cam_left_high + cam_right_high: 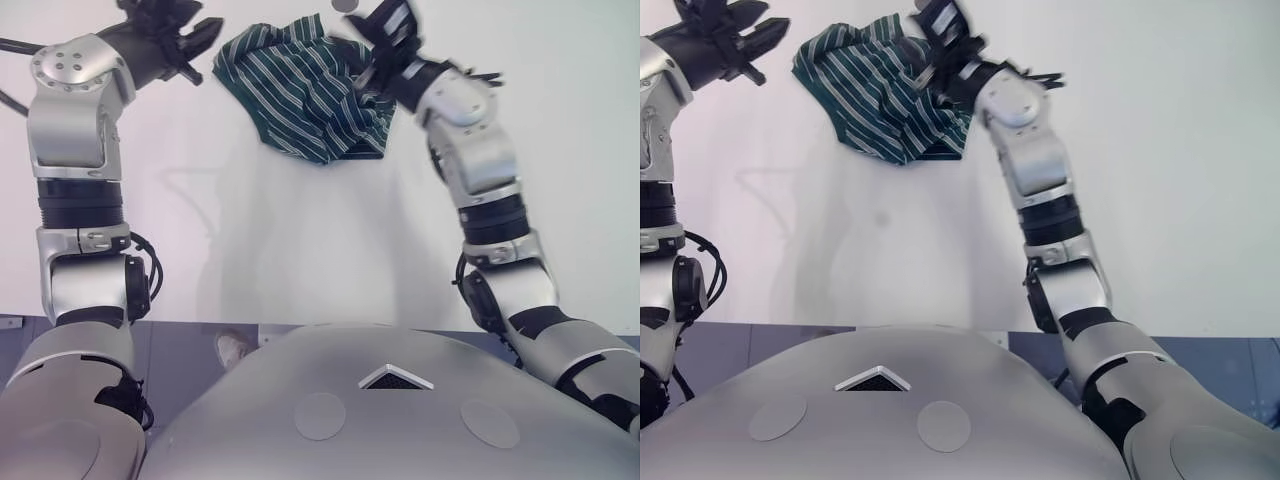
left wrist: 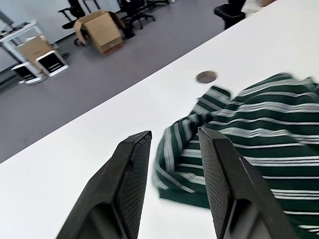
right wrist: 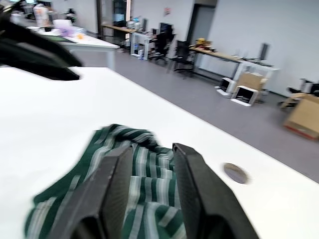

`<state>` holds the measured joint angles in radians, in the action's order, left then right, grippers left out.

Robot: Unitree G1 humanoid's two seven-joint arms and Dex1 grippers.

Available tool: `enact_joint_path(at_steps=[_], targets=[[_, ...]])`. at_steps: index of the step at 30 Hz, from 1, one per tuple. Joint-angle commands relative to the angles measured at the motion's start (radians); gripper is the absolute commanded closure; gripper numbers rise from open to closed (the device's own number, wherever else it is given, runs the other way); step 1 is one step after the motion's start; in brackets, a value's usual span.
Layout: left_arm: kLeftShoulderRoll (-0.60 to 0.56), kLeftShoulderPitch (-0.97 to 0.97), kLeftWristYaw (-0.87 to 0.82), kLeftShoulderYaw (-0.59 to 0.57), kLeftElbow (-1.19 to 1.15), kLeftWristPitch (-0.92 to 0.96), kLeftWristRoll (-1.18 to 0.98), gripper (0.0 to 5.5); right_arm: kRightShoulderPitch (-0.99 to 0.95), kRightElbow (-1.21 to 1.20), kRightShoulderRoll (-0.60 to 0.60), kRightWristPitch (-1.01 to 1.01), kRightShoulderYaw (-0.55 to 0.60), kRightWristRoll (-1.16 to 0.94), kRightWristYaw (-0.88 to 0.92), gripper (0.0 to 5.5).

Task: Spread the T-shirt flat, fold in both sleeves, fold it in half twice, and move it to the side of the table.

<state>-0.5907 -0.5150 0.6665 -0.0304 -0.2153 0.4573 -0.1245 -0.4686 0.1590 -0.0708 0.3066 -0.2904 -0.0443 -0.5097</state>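
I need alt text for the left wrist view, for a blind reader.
A crumpled green T-shirt with white stripes lies on a white table, just beyond the left gripper, whose open jaws hold nothing. Past the table's edge are a grey floor, cardboard boxes and office chairs.

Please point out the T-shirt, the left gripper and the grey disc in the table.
T-shirt [image 1: 300,90]: left eye view, its middle.
left gripper [image 2: 174,133]: left wrist view, between fingertips.
grey disc [image 2: 206,76]: left wrist view, centre.
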Motion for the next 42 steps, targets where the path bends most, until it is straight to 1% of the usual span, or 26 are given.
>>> enact_joint_path(at_steps=[1,3,5,7,8,9,11,13,14,17,19,21,23,27,29,31,33,35,37,38,42], targets=[[0.052,-0.050,-0.034,0.005,-0.029,-0.057,0.001,3.77,-0.074,0.202,0.044,0.073,-0.096,0.047,-0.056,3.45],[0.073,-0.043,-0.045,0.016,-0.036,-0.077,0.008,3.77,-0.101,0.346,0.038,0.110,-0.128,0.078,-0.083,3.45],[0.085,-0.052,-0.057,0.019,-0.054,-0.093,0.017,3.77,-0.092,0.417,-0.015,0.109,-0.173,0.133,-0.119,3.45],[0.095,-0.036,-0.072,0.009,-0.044,-0.097,0.011,3.77,-0.016,0.303,-0.187,0.086,-0.206,0.166,-0.237,3.45],[0.098,-0.019,-0.079,0.005,-0.036,-0.099,0.010,3.77,0.015,0.241,-0.268,0.075,-0.204,0.172,-0.284,3.45],[0.100,0.001,-0.083,0.005,-0.028,-0.100,0.011,3.77,0.042,0.171,-0.337,0.064,-0.183,0.165,-0.325,3.45],[0.099,0.015,-0.083,0.011,-0.037,-0.111,0.017,3.77,0.061,0.045,-0.404,0.036,-0.093,0.121,-0.331,3.45],[0.093,0.020,-0.082,0.015,-0.045,-0.131,0.026,3.77,0.075,-0.088,-0.412,0.015,-0.029,0.068,-0.333,3.45],[0.093,0.027,-0.079,0.015,-0.043,-0.137,0.025,3.77,0.089,-0.154,-0.411,0.016,-0.020,0.043,-0.349,3.45],[0.093,0.041,-0.065,0.022,-0.045,-0.152,0.023,3.77,0.137,-0.288,-0.439,0.019,-0.046,0.003,-0.414,3.45],[0.088,0.038,-0.053,0.033,-0.060,-0.168,0.032,3.77,0.161,-0.324,-0.469,0.023,-0.062,-0.012,-0.462,3.91],[0.087,0.026,-0.043,0.040,-0.075,-0.179,0.036,3.77,0.184,-0.319,-0.506,0.019,-0.084,0.009,-0.493,4.11],[0.090,0.036,-0.044,0.042,-0.067,-0.186,0.036,3.77,0.195,-0.278,-0.526,0.003,-0.110,0.048,-0.497,4.11],[0.102,0.039,-0.051,0.051,-0.063,-0.192,0.038,3.77,0.160,-0.110,-0.515,-0.070,-0.148,0.139,-0.448,4.11],[0.103,0.032,-0.049,0.055,-0.064,-0.189,0.036,3.77,0.145,-0.039,-0.488,-0.088,-0.160,0.161,-0.428,4.11],[0.092,0.061,-0.014,0.071,-0.029,-0.177,0.027,3.77,0.143,-0.004,-0.472,-0.109,-0.174,0.172,-0.421,4.11],[0.069,0.106,0.038,0.092,0.020,-0.191,0.022,3.77,0.149,0.006,-0.467,-0.120,-0.181,0.173,-0.421,4.48],[0.015,0.147,0.106,0.120,0.063,-0.275,0.050,3.77,0.159,-0.004,-0.469,-0.119,-0.171,0.158,-0.420,4.78],[-0.028,0.156,0.132,0.135,0.055,-0.378,0.091,3.77,0.163,-0.020,-0.468,-0.112,-0.149,0.136,-0.415,5.25],[-0.049,0.161,0.144,0.144,0.046,-0.424,0.113,3.98,0.161,-0.025,-0.466,-0.108,-0.139,0.126,-0.414,5.49],[-0.176,0.248,0.242,0.249,0.015,-0.635,0.245,4.61,0.141,-0.036,-0.443,-0.086,-0.100,0.093,-0.403,5.50]])
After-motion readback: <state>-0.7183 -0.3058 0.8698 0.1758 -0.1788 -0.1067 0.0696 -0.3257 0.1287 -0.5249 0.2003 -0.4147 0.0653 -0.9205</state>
